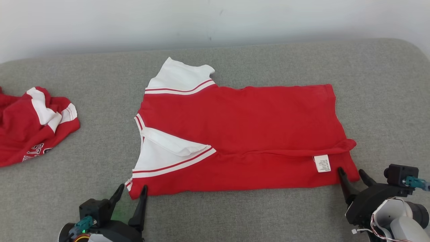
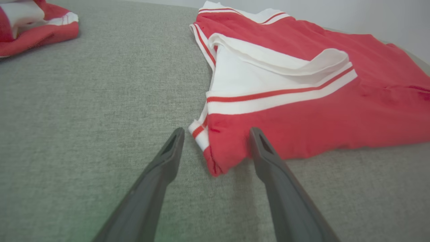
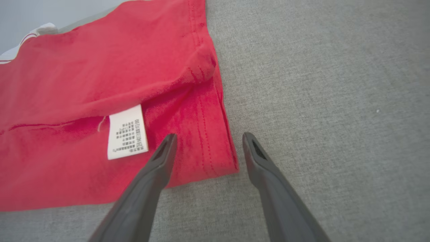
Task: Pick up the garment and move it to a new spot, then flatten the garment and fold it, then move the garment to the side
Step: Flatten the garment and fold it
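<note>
Two garment (image 1: 235,127) corners sit within the left pincer (image 1: 133,186) and right pincer (image 1: 350,169).

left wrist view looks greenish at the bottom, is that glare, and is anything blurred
Left wrist view: faint green cast on the grey surface around the left end effector's fingers, not glare; garment sharp. Head view: same green glow beside that end effector, light even, shadows soft.

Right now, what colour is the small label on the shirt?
White with dark print; the label shows best in the right wrist view.
</note>
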`<state>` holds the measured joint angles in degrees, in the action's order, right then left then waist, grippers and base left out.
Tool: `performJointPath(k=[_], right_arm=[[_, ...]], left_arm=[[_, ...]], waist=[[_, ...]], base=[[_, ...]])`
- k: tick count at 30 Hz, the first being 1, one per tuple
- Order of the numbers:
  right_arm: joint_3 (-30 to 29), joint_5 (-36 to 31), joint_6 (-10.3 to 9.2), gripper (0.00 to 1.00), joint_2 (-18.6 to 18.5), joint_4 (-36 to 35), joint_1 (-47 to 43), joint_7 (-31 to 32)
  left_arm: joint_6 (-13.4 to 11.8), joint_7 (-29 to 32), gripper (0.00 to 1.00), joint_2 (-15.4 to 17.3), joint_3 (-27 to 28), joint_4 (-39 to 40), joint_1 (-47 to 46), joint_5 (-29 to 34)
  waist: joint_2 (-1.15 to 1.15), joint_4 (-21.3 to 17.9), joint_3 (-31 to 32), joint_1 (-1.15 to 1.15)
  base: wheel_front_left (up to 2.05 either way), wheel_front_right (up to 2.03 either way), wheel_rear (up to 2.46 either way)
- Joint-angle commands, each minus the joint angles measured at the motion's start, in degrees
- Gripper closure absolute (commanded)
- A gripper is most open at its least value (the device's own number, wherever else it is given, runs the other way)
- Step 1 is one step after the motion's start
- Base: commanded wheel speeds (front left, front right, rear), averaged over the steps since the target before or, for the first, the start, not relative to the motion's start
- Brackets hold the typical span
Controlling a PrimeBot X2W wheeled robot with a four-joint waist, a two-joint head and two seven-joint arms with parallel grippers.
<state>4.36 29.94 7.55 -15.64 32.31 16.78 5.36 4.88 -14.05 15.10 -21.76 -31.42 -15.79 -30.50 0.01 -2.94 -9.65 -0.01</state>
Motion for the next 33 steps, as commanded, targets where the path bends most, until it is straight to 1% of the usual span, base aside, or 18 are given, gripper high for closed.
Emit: performJointPath(k=[1,6,7,8,9,13,19,22,28,33], right_arm=[[0.3,-0.6,-0.14,0.0,0.2,0.7,0.7,-0.5],[1.1,-1.3,-0.14,0.0,0.8,4.4,2.1,-2.0],[1.4,-1.2,-0.14,0.31,1.1,5.0,2.2,-2.1],[1.7,-1.0,-0.14,1.0,1.3,5.5,2.5,-2.4],[2.0,-0.9,-0.14,1.0,1.5,5.9,2.6,-2.8],[3.0,0.0,-0.14,1.0,1.7,6.2,2.5,-4.9],[2.1,2.7,-0.14,1.0,1.2,5.0,-0.8,-7.0],[1.7,3.4,-0.14,1.0,1.0,2.2,-4.5,-7.1],[0.7,3.1,-0.14,1.0,0.8,-2.5,-9.7,-6.2],[-2.0,2.9,-0.14,1.0,1.4,-7.6,-14.7,-4.3]], left_arm=[[0.1,0.0,0.0,-0.1,-0.1,-0.6,-0.8,0.4],[0.6,0.7,0.0,-1.1,-1.2,-3.8,-2.5,-0.1],[0.8,1.0,0.06,-1.4,-1.3,-4.5,-2.7,-0.4],[1.0,1.0,0.7,-1.5,-1.4,-5.1,-3.1,-0.6],[1.2,1.0,1.0,-1.6,-1.6,-5.7,-3.4,-0.8],[1.6,0.3,1.0,-2.1,-1.4,-7.2,-3.4,-1.8],[1.7,-0.7,1.0,-2.7,-0.8,-6.8,-0.7,-2.9],[1.3,-1.0,1.0,-2.4,0.2,-4.8,3.0,-3.1],[0.7,-1.2,1.0,-2.3,1.1,-1.7,7.6,-3.3],[-0.3,-1.2,1.0,-2.7,2.0,1.4,10.6,-3.9]], waist=[[-0.01,0.0,-0.6,0.01],[-0.01,0.1,-1.1,0.01],[-0.01,0.2,-1.1,0.01],[-0.01,0.2,-1.1,0.01],[-0.01,0.2,-1.0,0.01],[-0.01,0.3,0.6,0.01],[-0.01,1.4,3.9,0.01],[-0.01,2.0,5.4,0.01],[-0.01,2.4,6.5,0.01],[-0.01,2.9,6.5,0.01]], base=[[0.0,0.0,0.0],[0.0,0.0,0.0],[0.0,0.0,0.0],[0.0,0.0,0.0],[0.0,0.0,0.0],[0.0,0.0,0.0],[0.0,0.0,0.0],[0.0,0.0,0.0],[0.0,0.0,0.0],[0.0,0.0,0.0]])
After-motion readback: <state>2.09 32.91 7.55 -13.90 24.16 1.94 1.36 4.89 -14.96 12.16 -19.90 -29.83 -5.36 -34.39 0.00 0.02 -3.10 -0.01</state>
